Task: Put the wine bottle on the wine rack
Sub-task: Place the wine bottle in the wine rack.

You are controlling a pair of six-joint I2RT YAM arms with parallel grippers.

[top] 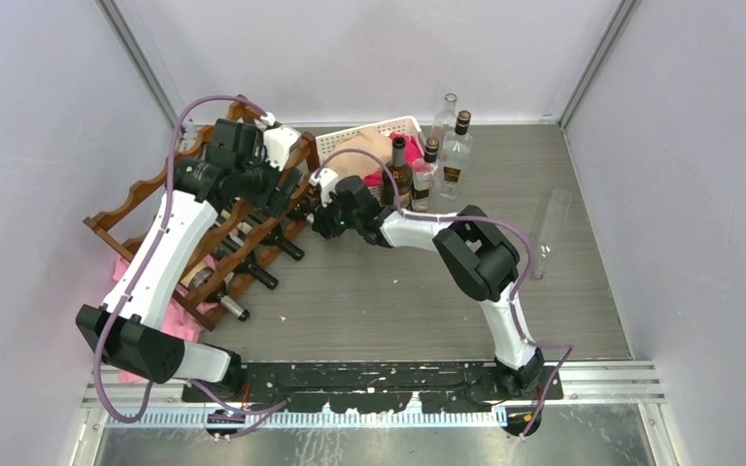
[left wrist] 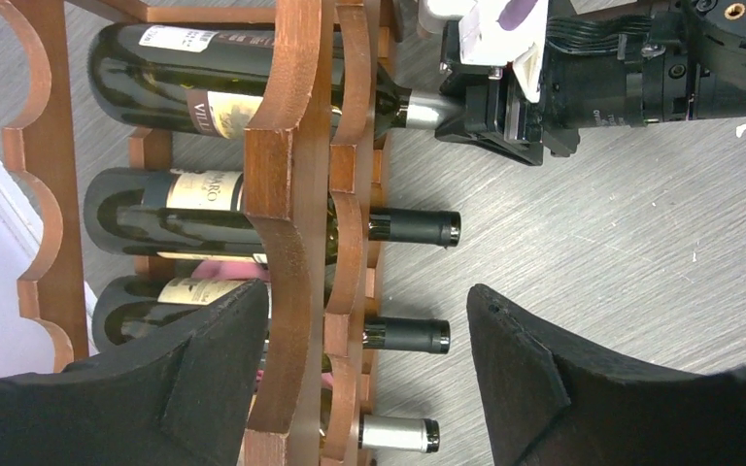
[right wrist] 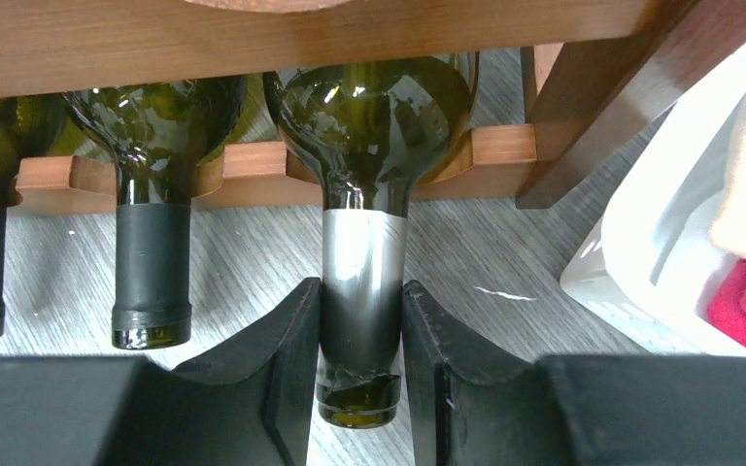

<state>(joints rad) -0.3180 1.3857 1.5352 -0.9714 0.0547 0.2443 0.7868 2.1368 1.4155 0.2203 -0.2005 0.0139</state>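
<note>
Insertion looks nearly done: the wine bottle (right wrist: 374, 116) lies in the rack (left wrist: 291, 194), upper middle of the right wrist view, right jaws clamped on its silver neck. Left jaws hang apart. Next, probably push home and release.

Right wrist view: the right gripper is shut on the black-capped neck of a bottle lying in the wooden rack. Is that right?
No. The neck that the right gripper holds is silver-foiled, not black-capped; the black-capped bottle lies free beside it. The wine bottle does lie in the wine rack, as the right wrist view shows.
</note>
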